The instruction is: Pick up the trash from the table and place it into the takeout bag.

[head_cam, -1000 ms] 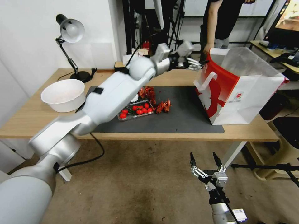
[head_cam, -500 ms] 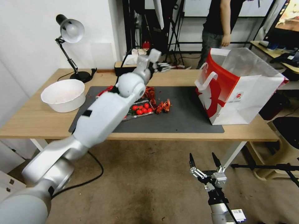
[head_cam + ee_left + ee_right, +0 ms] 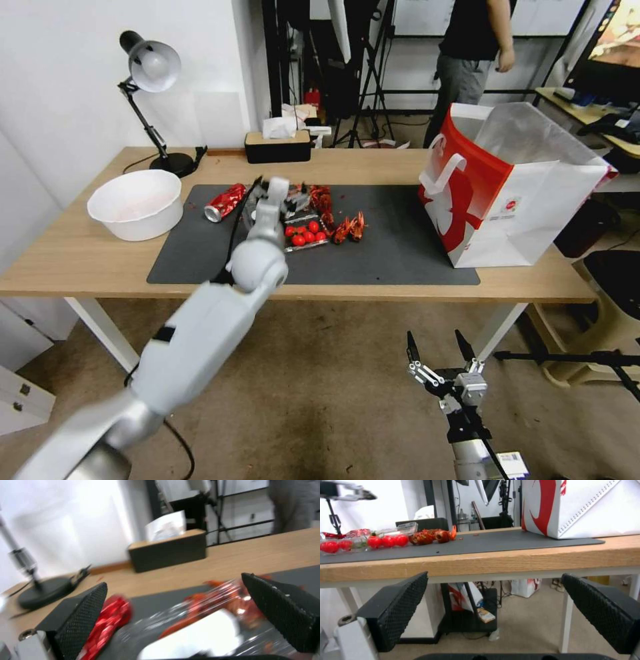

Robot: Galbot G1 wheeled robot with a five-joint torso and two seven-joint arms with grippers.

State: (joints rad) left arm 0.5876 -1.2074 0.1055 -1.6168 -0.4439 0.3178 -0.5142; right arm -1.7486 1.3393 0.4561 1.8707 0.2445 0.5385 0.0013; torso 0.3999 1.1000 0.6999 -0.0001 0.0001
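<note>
Over the mat's litter, left claw [image 3: 288, 197] spread wide, right claw [image 3: 437, 347] open below table [image 3: 80, 257]

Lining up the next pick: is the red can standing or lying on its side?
Lying on its side. The crushed red can rests lengthwise on the dark mat, silver end facing the white bowl.

Head view: high, facing forward and down across the table [image 3: 80, 257], floor near, room beyond.
Left wrist view: close above the dark grey mat [image 3: 156, 603], facing the far wall past the tissue box [image 3: 168, 550].
Right wrist view: low, below the table's near edge, facing forward.
Shared: mat, crayfish shells [image 3: 431, 536].
</note>
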